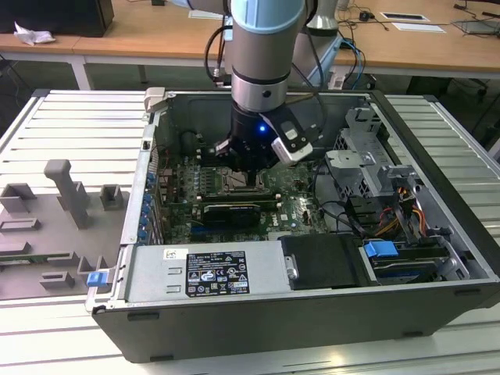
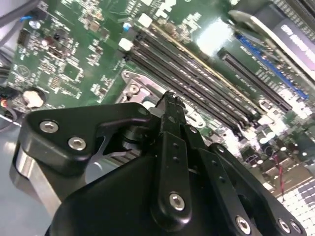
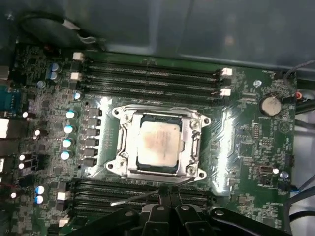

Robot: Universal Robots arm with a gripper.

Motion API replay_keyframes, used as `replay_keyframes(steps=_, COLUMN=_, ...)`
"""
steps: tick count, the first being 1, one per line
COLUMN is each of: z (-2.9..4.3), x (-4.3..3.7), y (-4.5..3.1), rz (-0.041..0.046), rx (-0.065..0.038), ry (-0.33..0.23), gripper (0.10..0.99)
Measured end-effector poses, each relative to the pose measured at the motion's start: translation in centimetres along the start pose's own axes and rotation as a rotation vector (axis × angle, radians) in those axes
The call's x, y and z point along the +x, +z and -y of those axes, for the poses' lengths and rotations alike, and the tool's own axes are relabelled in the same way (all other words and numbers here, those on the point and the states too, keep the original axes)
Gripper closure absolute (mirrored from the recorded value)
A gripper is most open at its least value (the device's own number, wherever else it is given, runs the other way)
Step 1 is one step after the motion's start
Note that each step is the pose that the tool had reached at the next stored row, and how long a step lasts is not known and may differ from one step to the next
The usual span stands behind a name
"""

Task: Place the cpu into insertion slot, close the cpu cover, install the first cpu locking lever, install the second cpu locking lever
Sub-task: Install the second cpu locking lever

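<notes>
One pincer is hanging low inside the open computer case, its black fingertips sitting close together; nothing is pinched between them. Just off its tips, a thin metal locking lever is slanting out across the memory slots. Directly beyond the tips, the cpu is lying flat in the insertion slot, its pale top showing through the cut-out of the cpu cover, which is lying down over it. Past the socket, more memory slots are running across the green motherboard. Farther out, in the exterior view, a grey fixture plate is sitting beside the case.
</notes>
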State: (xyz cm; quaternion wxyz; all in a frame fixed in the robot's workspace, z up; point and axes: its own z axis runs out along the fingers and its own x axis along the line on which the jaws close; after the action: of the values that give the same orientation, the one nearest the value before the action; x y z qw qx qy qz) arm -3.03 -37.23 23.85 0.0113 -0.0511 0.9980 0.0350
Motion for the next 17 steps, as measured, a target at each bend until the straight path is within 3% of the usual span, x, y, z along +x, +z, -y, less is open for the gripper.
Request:
replay_keyframes(steps=4, z=-0.06, x=1.37, y=0.16, rz=0.0, rx=-0.001, ry=-0.002, gripper=0.98)
replay_keyframes(steps=9, z=-0.1, x=2.56, y=0.99, rz=0.0001, rx=-0.006, ry=-0.005, gripper=0.98)
replay_keyframes(steps=15, z=-0.05, x=3.12, y=2.44, rz=0.0003, rx=-0.009, ry=-0.006, gripper=0.98)
replay_keyframes(steps=17, z=0.17, x=3.21, y=2.5, rz=0.0032, rx=-0.036, ry=-0.006, gripper=0.98)
